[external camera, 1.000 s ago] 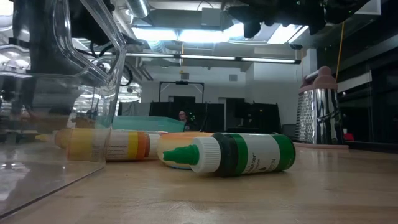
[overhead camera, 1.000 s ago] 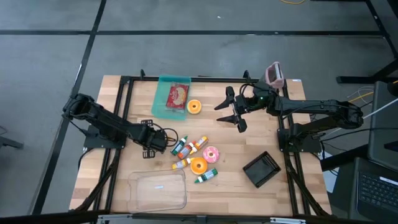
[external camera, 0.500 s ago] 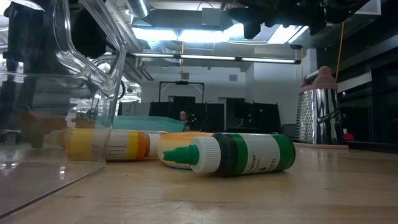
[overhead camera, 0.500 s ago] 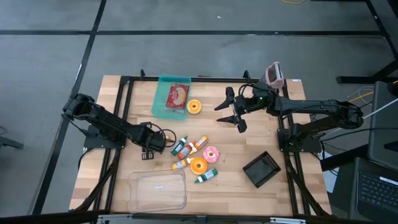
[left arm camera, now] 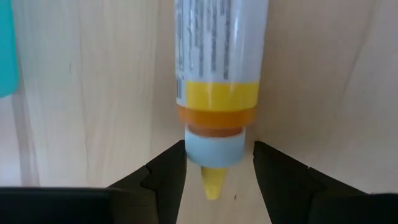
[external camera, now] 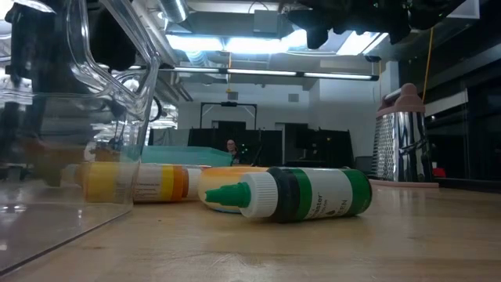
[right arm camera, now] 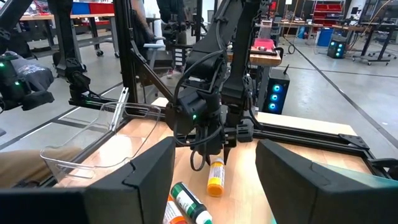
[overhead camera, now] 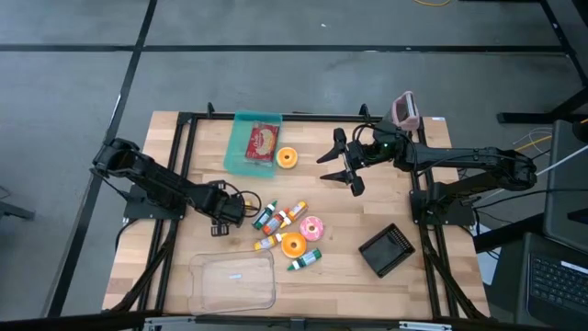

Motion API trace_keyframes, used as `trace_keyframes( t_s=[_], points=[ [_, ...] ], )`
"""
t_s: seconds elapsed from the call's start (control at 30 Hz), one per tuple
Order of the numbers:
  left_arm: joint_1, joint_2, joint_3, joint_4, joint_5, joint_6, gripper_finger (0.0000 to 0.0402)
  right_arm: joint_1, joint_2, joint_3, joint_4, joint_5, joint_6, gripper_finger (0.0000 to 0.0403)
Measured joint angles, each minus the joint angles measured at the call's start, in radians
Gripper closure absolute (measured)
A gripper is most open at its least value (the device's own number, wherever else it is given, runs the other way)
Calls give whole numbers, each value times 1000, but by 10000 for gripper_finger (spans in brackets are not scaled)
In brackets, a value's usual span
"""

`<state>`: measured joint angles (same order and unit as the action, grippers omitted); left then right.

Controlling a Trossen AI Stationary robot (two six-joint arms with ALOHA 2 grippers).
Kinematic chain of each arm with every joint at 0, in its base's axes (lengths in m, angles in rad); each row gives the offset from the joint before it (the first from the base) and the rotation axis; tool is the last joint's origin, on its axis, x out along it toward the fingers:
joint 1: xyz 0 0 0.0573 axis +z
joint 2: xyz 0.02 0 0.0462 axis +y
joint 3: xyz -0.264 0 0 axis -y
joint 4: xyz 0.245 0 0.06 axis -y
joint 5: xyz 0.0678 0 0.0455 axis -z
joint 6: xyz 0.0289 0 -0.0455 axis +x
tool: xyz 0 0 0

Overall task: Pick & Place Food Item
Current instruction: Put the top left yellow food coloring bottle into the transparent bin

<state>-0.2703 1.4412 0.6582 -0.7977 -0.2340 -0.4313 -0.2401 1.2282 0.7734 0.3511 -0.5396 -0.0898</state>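
Between the left hand (left arm camera: 214,171) fingers, clear bottle (left arm camera: 217,74), yellow-orange band, pale-blue cap

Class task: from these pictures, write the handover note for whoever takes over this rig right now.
Left pincer: open, fingers either side of the small bottle lying on the table, at its cap; not lifted.
Right pincer: open, empty, raised beside the orange donut.
Other bottles and donuts are clustered mid-table; clear tray at the near edge, nothing visible in it.
Done: red food packet in the teal bin.
Left: grip, lift, place.
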Motion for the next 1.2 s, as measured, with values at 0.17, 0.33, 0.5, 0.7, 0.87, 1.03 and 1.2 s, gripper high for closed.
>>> trace_keyframes(
  t_s=[0.17,0.33,0.5,0.7,0.87,1.03,1.2],
  points=[
    [0,-2,0,24,-2,0,222,0,0,0,0,1,1,181],
    [13,-2,0,27,-7,-3,221,0,0,0,0,1,1,181],
    [47,-2,0,84,-11,16,222,0,0,0,0,0,2,181],
    [92,-2,0,68,8,49,226,0,0,0,0,0,8,181],
    [104,-2,0,52,25,74,246,0,0,0,0,0,8,181],
    [104,-2,0,55,25,87,263,0,0,0,-12,0,6,181],
    [104,-2,0,62,35,87,272,0,0,0,-12,0,4,181]
  ],
)
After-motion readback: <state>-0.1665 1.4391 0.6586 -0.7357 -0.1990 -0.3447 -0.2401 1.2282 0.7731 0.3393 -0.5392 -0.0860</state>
